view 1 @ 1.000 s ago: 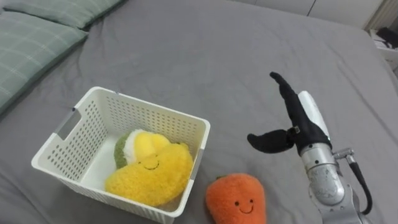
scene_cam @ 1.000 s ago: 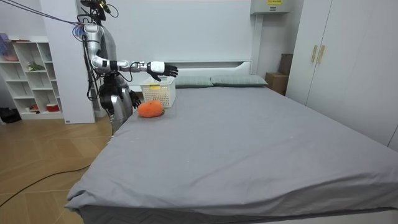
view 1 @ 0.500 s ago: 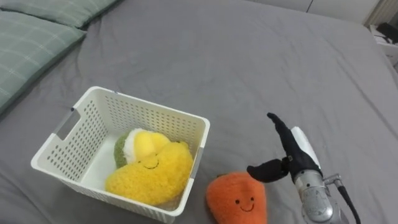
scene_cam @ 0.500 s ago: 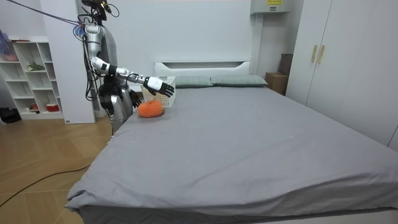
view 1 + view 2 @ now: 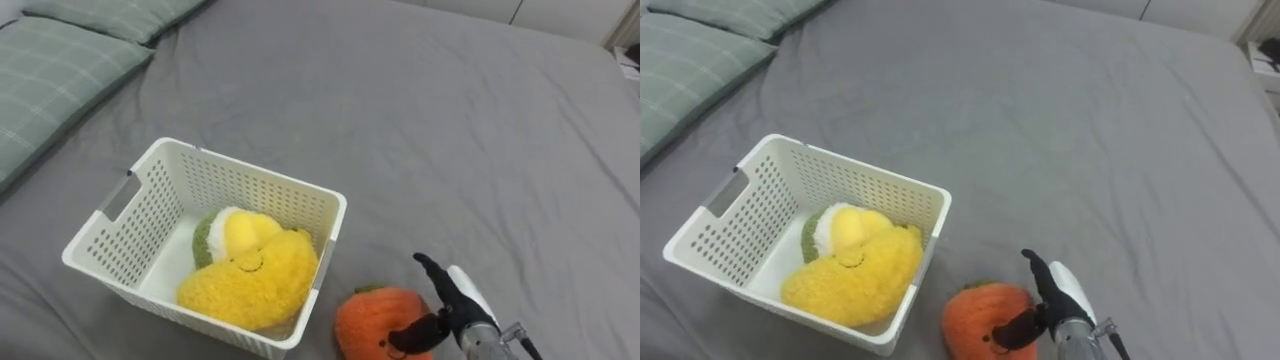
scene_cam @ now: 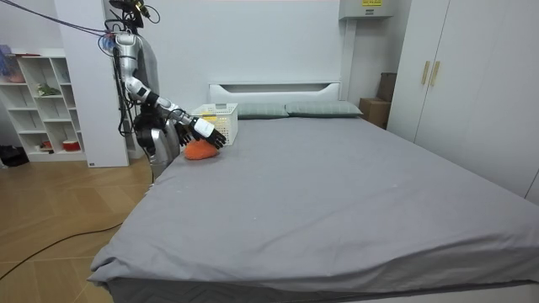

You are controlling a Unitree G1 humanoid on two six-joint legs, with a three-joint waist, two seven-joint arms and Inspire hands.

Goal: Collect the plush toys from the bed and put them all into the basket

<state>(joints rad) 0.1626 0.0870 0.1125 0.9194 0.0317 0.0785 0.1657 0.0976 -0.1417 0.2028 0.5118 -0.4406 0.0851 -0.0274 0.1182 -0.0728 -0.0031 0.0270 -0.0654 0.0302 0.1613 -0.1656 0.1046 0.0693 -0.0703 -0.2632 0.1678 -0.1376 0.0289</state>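
Dropping from well above the bed (image 5: 450,120), the right hand (image 5: 448,305) is now coming in low against the orange toy (image 5: 372,322), which is lying on the sheet just beside the white basket (image 5: 245,172) and close to the bed's near edge. Its fingers (image 5: 432,272) are still spread and released, reaching up past the toy's right flank while the thumb is lying across the plush front – nothing is being grasped yet. The yellow toy (image 5: 250,285) and a green-and-white one (image 5: 222,232) are already sitting in the basket. The left hand (image 6: 180,133) is hanging low by the robot's side, too small to read. I judge the risk to be a sideways shove: the round, soft toy may be rolling off the bed edge or squeezing out of a shallow pinch – and the partly filled basket may be letting it tumble back out
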